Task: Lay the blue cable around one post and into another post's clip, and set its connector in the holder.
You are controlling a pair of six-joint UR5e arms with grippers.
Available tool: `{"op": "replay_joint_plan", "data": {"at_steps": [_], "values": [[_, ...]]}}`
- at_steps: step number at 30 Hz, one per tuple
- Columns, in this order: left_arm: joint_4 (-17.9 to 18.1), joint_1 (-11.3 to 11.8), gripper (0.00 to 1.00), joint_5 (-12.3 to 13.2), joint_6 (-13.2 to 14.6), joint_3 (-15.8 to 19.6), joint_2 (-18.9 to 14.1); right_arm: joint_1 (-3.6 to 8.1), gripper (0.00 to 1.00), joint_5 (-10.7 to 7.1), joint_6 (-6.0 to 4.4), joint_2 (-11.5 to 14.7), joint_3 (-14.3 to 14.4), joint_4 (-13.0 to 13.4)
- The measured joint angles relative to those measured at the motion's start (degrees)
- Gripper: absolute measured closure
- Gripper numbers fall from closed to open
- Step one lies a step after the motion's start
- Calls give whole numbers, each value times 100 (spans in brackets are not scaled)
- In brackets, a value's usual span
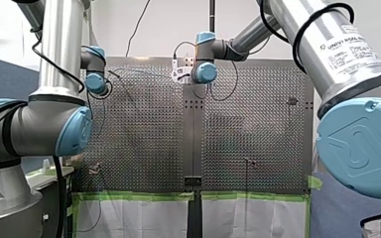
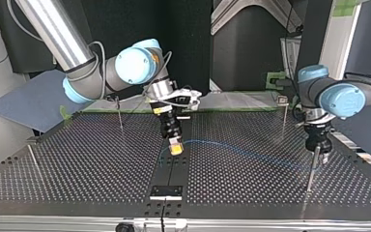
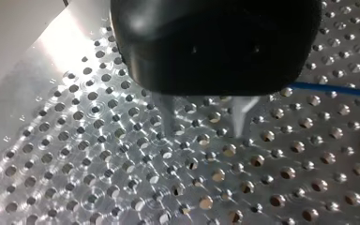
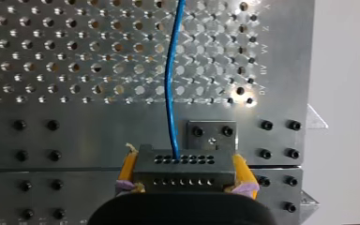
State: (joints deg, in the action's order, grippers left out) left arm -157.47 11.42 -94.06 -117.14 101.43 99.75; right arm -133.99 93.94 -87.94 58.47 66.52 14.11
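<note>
The blue cable [image 4: 168,84] is thin and limp, light enough to sag and kink. I judge it best steered by its rigid end and by a pinch close to each bend. That end, a dark boxy connector [image 4: 178,161] with rows of small round holes, is clamped between the yellow pads of my right gripper [image 4: 184,174], near the middle of the table [image 3: 89,154] (bright metal, dotted with holes). From there the cable runs in a slack arc to the top view's right, toward a slim metal post [image 2: 311,169]. My left gripper [image 3: 204,122], black with tapered metal fingers, hangs there spread apart and holding nothing, the cable just beside it.
</note>
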Motion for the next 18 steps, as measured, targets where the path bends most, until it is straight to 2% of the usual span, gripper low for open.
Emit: {"op": "replay_joint_plan", "data": {"at_steps": [9, 18], "values": [[-85, -52, 0, -242, 13, 12, 1, 7, 100, 18, 56, -11, 22, -161], [-82, -99, 0, -261, 81, 14, 5, 21, 100, 31, 63, -21, 38, -239]]}}
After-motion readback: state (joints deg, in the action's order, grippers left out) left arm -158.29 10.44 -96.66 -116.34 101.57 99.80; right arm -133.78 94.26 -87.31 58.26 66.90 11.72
